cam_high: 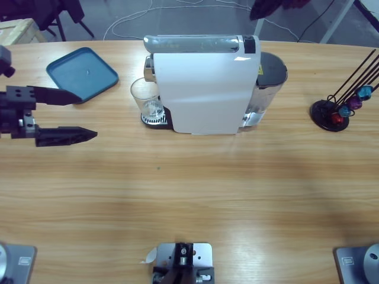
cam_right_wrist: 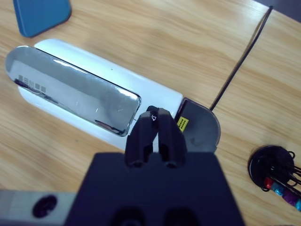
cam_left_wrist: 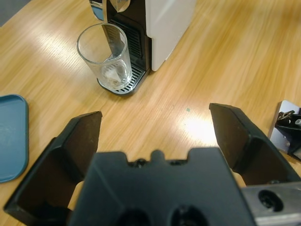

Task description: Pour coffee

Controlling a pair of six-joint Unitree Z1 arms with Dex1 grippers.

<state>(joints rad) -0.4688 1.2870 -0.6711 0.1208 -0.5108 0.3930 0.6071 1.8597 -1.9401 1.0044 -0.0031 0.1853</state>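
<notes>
The white capsule coffee machine stands mid-table with an empty clear glass on its drip tray under the spout. The left gripper, jaws spread wide and empty, sits well left of the machine near a blue tray; the right gripper hovers by the machine's black button panel, jaws pressed together
</notes>
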